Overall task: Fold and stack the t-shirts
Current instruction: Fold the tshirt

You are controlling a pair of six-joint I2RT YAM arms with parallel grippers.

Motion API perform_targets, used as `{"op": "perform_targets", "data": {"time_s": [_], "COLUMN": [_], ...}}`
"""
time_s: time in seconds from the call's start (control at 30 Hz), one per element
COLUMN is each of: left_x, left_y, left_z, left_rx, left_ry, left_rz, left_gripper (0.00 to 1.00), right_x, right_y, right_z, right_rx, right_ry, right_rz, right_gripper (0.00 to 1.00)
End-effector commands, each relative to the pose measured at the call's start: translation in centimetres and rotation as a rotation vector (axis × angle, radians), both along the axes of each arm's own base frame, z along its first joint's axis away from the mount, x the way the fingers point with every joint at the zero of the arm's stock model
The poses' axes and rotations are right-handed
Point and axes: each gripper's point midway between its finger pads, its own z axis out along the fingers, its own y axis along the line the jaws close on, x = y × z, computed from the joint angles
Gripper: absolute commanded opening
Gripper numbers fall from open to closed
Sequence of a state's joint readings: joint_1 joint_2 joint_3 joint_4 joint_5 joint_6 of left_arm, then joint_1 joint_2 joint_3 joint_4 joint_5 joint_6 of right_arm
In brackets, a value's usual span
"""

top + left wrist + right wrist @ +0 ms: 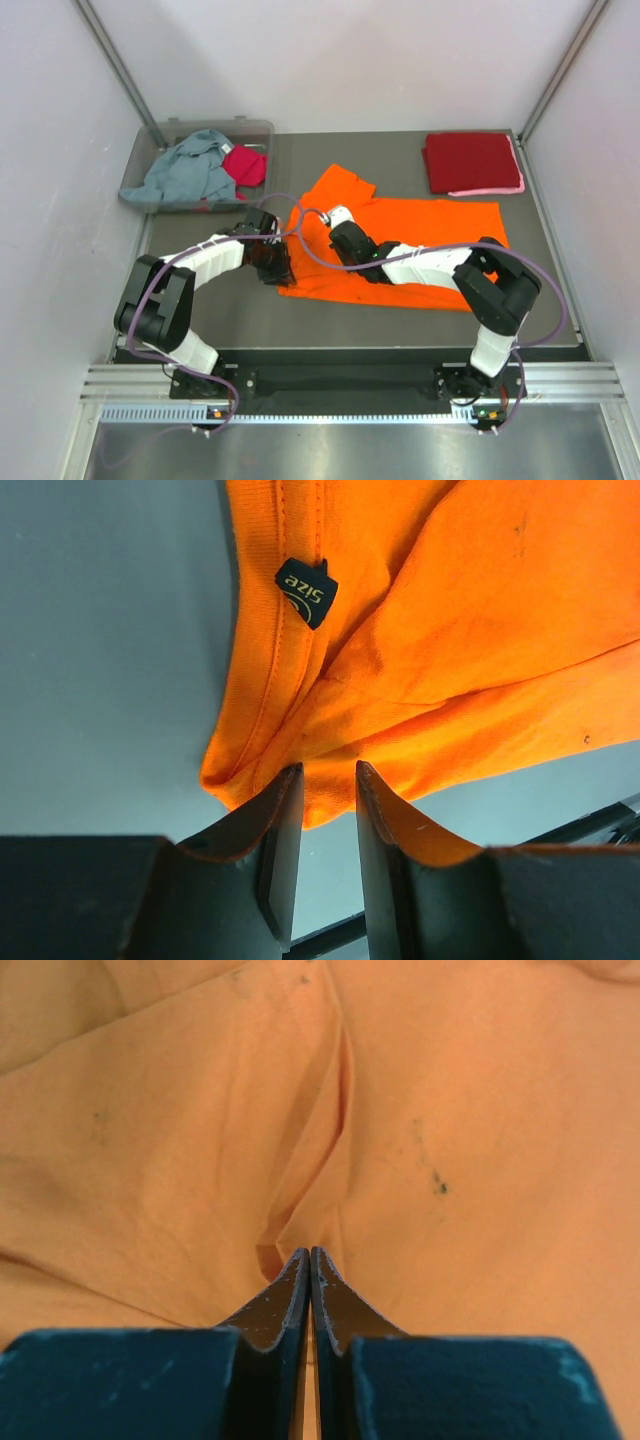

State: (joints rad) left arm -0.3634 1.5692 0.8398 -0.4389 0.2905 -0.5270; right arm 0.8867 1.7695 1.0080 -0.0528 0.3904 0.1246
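Observation:
The orange t-shirt [430, 225] lies spread across the middle of the table, one sleeve pointing to the back. My left gripper [277, 265] is at its near-left corner. In the left wrist view this gripper [328, 780] is open, and the hem of the orange t-shirt [480, 630] lies between its fingertips, below a black size label [306, 590]. My right gripper [338, 225] is down on the shirt's left half. It [311, 1252] is shut, and a raised pleat of the orange t-shirt [480, 1110] runs into its tips.
A folded dark red t-shirt [470, 160] rests on a pink one [490, 190] at the back right. At the back left, a clear bin [160, 135] holds a grey-blue t-shirt [190, 175] and a magenta one [245, 165]. White walls close in on both sides.

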Motion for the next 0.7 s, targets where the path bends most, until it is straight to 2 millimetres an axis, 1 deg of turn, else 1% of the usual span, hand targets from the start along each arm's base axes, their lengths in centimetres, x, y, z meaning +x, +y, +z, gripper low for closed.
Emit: {"op": "perform_targets", "data": {"time_s": [0.0, 0.2, 0.47, 0.6, 0.63, 0.67], "left_x": [0.7, 0.6, 0.7, 0.9, 0.8, 0.9], "left_y": [0.3, 0.3, 0.4, 0.3, 0.3, 0.3], "left_z": [0.3, 0.1, 0.0, 0.2, 0.1, 0.2], "left_rx": [0.009, 0.009, 0.011, 0.008, 0.008, 0.006], "left_ry": [-0.046, -0.044, -0.044, -0.051, -0.050, -0.052], "left_rz": [0.020, 0.022, 0.028, 0.033, 0.033, 0.034], "left_gripper": [0.33, 0.34, 0.34, 0.35, 0.34, 0.35], "right_x": [0.6, 0.6, 1.1, 1.1, 1.0, 0.7], "right_y": [-0.3, -0.5, -2.2, -2.2, -2.0, -1.5], "right_z": [0.5, 1.1, 1.6, 2.3, 2.8, 2.9], "right_rx": [-0.014, 0.014, 0.047, 0.081, 0.095, 0.113], "right_ry": [-0.050, -0.061, -0.076, -0.073, -0.074, -0.060], "right_rz": [-0.049, -0.065, -0.142, -0.143, -0.133, -0.111], "right_gripper": [0.00, 0.00, 0.00, 0.00, 0.01, 0.09]}}
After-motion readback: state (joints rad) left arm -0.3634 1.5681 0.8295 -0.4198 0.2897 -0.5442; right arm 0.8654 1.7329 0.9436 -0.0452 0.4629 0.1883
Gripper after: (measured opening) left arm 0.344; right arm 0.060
